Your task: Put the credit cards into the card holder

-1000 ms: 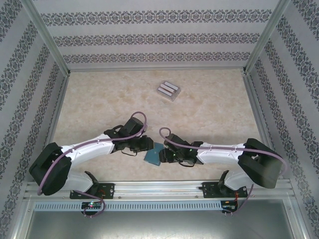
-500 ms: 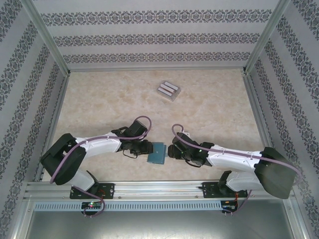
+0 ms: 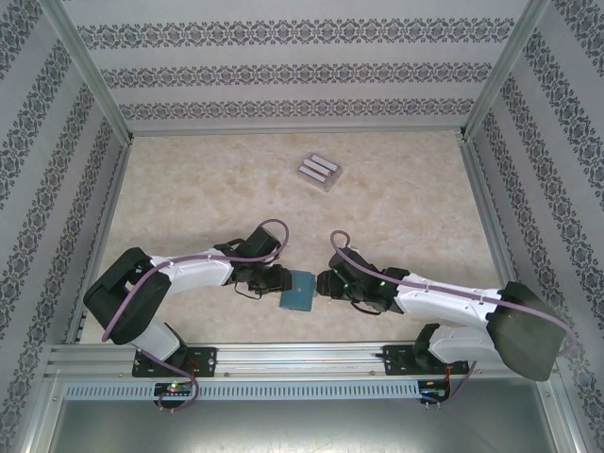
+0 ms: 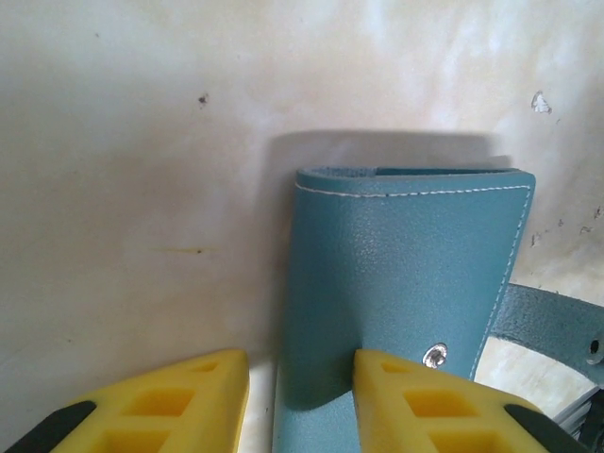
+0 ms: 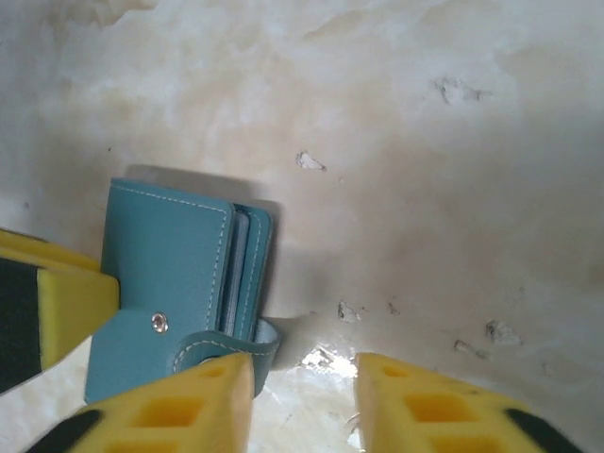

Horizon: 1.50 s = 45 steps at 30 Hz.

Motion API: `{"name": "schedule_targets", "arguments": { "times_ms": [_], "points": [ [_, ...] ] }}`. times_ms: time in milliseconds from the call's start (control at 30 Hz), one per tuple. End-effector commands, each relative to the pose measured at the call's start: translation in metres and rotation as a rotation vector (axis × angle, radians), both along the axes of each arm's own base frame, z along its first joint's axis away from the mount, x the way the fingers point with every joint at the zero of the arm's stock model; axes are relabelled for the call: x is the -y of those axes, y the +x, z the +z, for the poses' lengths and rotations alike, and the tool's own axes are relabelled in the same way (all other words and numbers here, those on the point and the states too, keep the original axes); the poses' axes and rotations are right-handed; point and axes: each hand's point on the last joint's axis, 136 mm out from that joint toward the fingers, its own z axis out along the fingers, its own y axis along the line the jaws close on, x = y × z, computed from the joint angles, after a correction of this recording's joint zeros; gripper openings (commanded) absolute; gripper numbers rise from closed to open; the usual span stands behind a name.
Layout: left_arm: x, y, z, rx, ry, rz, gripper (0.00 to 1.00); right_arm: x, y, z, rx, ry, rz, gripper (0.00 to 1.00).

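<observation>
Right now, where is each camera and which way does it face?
Top external: above and behind the robot, facing down at the table; left arm and right arm show.
Left wrist: on the left arm, facing down at the card holder; left hand shows.
Right wrist: same from the right arm; right hand shows.
All share the card holder.

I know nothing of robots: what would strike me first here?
A folded teal wallet lies near the front edge of the table, the left gripper and right gripper flanking it with jaws open. Farther back, a few grey cards sit alone.
</observation>
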Motion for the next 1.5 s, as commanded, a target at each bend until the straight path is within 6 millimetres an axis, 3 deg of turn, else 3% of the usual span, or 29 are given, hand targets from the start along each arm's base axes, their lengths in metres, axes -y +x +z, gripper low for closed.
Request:
{"name": "schedule_targets", "arguments": {
  "times_ms": [0,300,533,700,767,800,833,1033,1167,1467],
  "points": [
    [-0.005,-0.004,-0.019,-0.043,0.048,0.023,0.35,-0.017,0.009,0.02,0.024,0.061,0.008,0.52],
    [-0.003,-0.003,-0.024,-0.05,0.041,0.034,0.35,-0.041,0.016,0.012,0.007,0.009,0.047,0.53],
    [-0.003,-0.005,-0.028,-0.066,0.044,0.036,0.32,-0.027,0.015,0.007,0.006,-0.028,0.007,0.22],
    [-0.003,-0.007,-0.032,-0.082,0.043,0.038,0.31,-0.026,0.01,0.006,-0.009,-0.025,0.019,0.16],
    [-0.003,-0.008,-0.034,-0.085,0.042,0.037,0.31,-0.026,0.007,0.004,-0.014,-0.036,0.033,0.23],
    [-0.003,-0.008,-0.034,-0.088,0.043,0.036,0.31,-0.025,0.007,0.003,-0.019,-0.045,0.034,0.38],
    [-0.003,-0.007,-0.034,-0.089,0.044,0.039,0.31,-0.025,0.007,0.003,-0.025,-0.051,0.03,0.44],
    [0.003,-0.007,-0.032,-0.099,0.012,0.035,0.27,-0.033,0.005,-0.003,-0.037,-0.116,0.054,0.46],
    [0.003,-0.009,-0.032,-0.104,0.005,0.039,0.25,-0.027,0.002,-0.011,-0.047,-0.154,0.036,0.36],
    [0.002,-0.011,-0.037,-0.117,0.013,0.042,0.24,-0.012,0.005,0.001,0.01,-0.153,0.01,0.11]
  ]
}}
